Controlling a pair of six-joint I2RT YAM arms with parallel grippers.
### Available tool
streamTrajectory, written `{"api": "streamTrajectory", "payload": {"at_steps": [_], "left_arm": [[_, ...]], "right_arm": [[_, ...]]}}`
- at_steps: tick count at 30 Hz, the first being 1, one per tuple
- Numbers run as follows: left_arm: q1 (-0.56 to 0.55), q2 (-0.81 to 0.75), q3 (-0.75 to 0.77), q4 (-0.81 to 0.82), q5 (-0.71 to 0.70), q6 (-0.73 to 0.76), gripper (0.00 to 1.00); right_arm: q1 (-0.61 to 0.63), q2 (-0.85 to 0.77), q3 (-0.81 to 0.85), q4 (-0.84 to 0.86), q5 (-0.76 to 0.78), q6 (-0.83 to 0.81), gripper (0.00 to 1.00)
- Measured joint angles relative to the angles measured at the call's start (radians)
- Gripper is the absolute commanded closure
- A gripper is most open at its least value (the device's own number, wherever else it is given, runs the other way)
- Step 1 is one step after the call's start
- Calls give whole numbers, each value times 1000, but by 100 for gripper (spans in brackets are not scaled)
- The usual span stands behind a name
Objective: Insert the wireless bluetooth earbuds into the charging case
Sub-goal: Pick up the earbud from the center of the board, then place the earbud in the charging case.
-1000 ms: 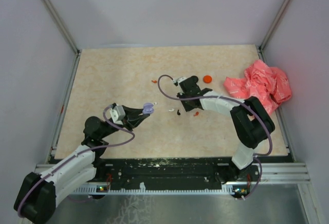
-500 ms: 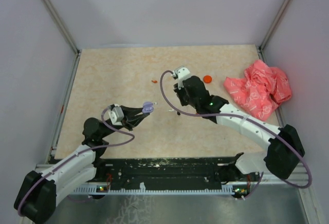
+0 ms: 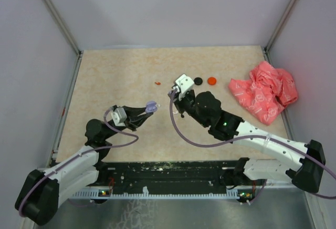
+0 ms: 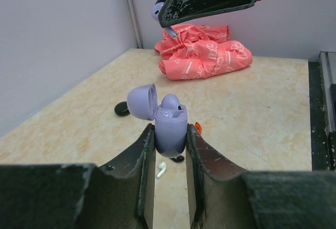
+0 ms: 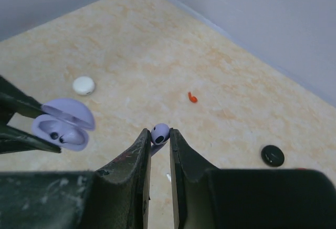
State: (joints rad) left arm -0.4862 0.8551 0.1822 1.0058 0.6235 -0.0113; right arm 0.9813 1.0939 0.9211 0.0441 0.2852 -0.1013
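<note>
Right gripper [image 5: 159,136] clamped on 1 lilac stemmed plastic earbud [image 5: 160,133], stem pointing down. Left gripper [image 4: 170,134] clamped on 1 lilac rounded charging case [image 4: 169,129], upright, lid open, at earbud's 8 o'clock in top view.

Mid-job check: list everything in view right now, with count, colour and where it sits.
charging case: 1, lilac, lid open, held off the table in the left gripper
lilac earbud: 1, lilac, pinched in the right gripper, near the case
red earbuds: 2, red, one on the far table, one partly hidden behind a left finger
white earbuds: 2, white, on the table below the case
black earbud: 1, black, beside a white one, partly hidden
round discs: 3, black and red side by side at the far right, white beyond the case
plastic bag: 1, pink-red, crumpled, right edge
table: 1, beige
left gripper: shut on the case
right gripper: shut on the lilac earbud
</note>
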Motion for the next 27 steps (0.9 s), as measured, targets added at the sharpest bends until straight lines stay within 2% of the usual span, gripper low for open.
{"api": "streamTrajectory", "payload": {"at_steps": [10, 27], "left_arm": [[0, 34, 7, 80, -20, -42, 100], [0, 72, 14, 192, -42, -97, 100]], "right_arm": [[136, -17, -26, 179, -3, -116, 87], [180, 33, -32, 356, -16, -212, 88]]}}
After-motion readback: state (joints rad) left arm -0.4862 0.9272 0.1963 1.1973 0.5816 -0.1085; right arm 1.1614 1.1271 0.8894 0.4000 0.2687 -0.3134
